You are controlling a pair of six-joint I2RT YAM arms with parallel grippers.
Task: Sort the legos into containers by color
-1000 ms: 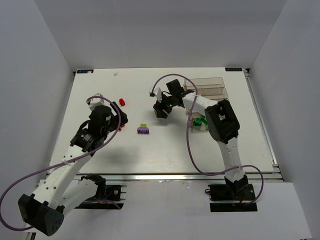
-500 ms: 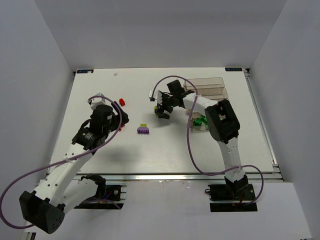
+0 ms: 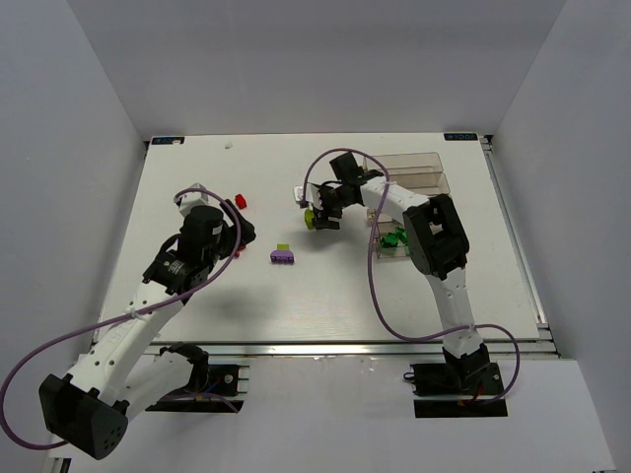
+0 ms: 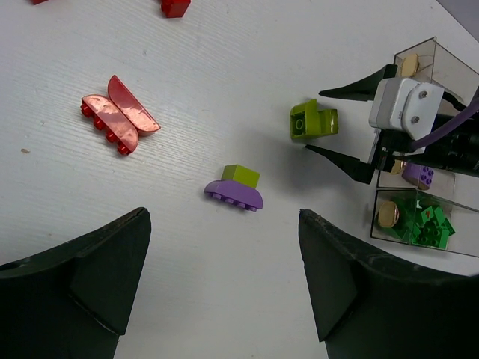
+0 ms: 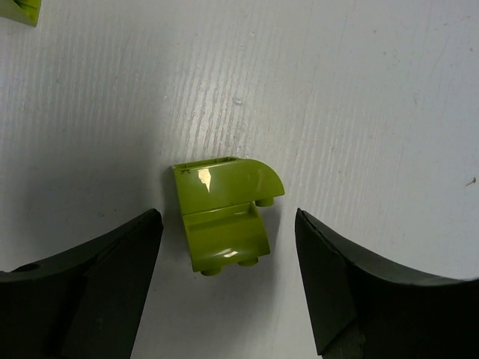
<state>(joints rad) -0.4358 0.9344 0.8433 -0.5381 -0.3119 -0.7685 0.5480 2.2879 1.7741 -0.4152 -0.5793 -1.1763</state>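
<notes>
A yellow-green lego (image 5: 224,213) lies on the white table between the fingers of my right gripper (image 5: 227,221), which is open, with a gap on each side of the brick. From above, that gripper (image 3: 315,217) is just left of the clear containers (image 3: 424,156), with the yellow-green lego (image 3: 310,217) at its tip. Green legos (image 3: 394,239) fill the near bin. A purple lego (image 4: 234,194) with a small yellow-green one (image 4: 241,175) behind it lies ahead of my left gripper (image 4: 222,218), which is open and empty. Red curved legos (image 4: 120,114) lie to the left.
A small red lego (image 3: 240,200) sits near the left arm's wrist. In the left wrist view the containers (image 4: 438,56) stand at the right, holding a purple lego (image 4: 418,174) and green legos (image 4: 423,224). Grey walls enclose the table.
The right gripper has turned, and the yellow-green lego now shows at its fingertips. The left arm has barely moved.
</notes>
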